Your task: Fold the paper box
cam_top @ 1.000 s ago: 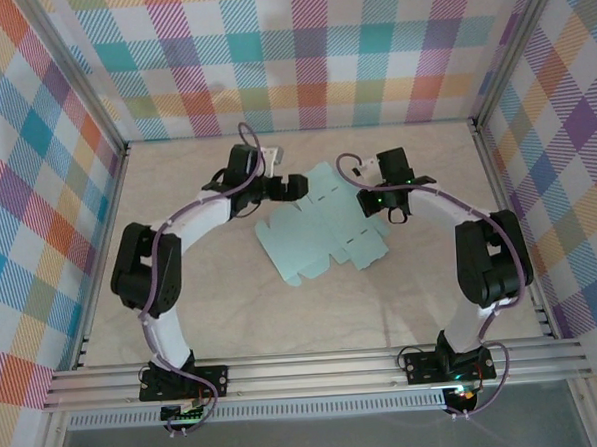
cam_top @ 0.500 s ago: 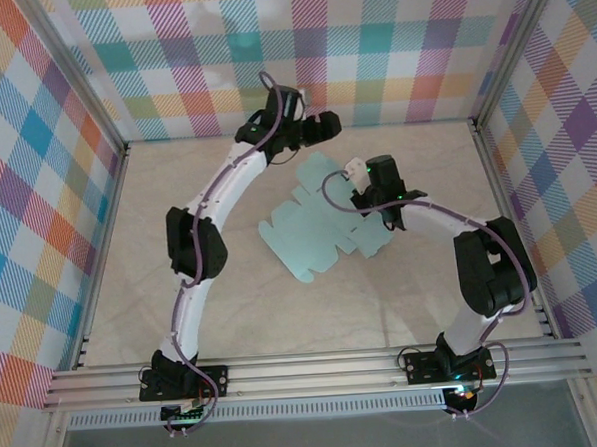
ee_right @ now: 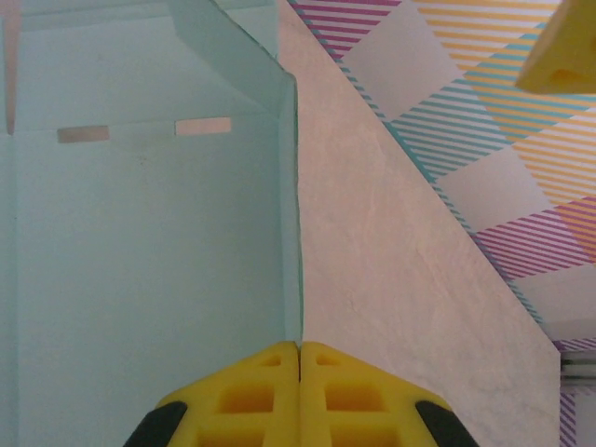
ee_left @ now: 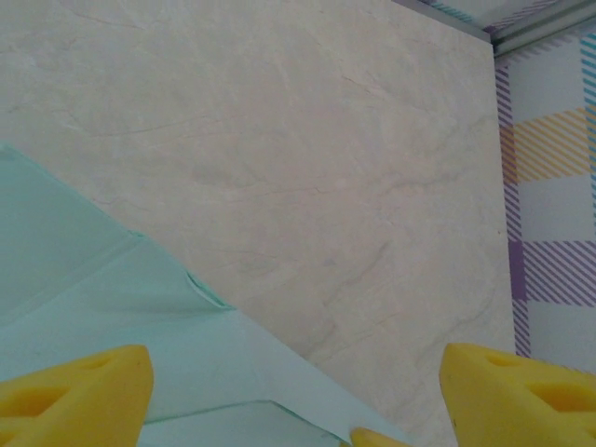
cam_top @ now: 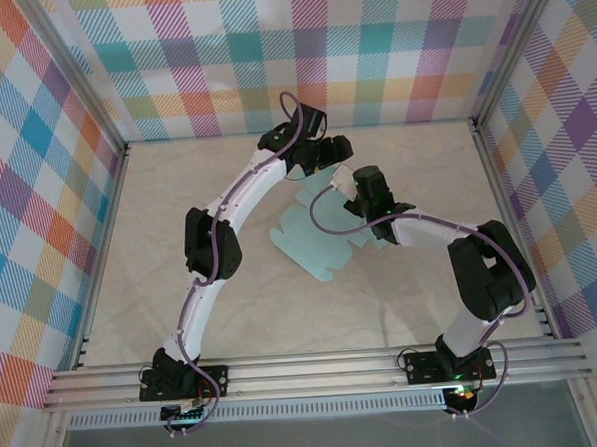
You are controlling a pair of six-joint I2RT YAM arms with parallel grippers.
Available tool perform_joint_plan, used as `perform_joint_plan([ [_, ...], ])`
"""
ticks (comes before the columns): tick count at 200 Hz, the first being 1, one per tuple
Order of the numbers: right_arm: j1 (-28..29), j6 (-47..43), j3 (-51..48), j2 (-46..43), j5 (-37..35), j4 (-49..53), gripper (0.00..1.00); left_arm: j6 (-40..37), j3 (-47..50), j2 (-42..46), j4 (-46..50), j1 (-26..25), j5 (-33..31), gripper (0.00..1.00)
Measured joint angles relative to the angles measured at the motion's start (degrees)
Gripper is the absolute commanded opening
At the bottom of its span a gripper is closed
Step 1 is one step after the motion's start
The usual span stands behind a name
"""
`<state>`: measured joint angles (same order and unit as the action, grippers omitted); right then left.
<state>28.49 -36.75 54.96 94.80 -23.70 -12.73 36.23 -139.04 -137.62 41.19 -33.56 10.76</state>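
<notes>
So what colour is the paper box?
The paper box is plain pale mint-teal, clearest in the right wrist view.

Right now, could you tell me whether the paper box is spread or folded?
Partly folded: the right gripper is shut on one edge of the paper box, with that panel raised; the rest lies spread on the table.

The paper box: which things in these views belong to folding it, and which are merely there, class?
Belong to the job:
paper box
left tool, open over the card
right tool, shut on the card's edge

Merely there:
table
checked walls
metal rail
</notes>
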Motion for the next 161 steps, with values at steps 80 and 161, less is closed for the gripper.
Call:
perform_joint_plan([
  [80,0.04,-0.17,0.00,0.66,-0.35,-0.59,0.00,4.98,-0.04,-1.92,-0.87,0.68,5.33,0.65],
  [161,0.04,-0.17,0.00,0.94,-0.76,-0.57,0.00,7.50,-0.02,-1.95,-0.79,0.31,9.35,0.57],
])
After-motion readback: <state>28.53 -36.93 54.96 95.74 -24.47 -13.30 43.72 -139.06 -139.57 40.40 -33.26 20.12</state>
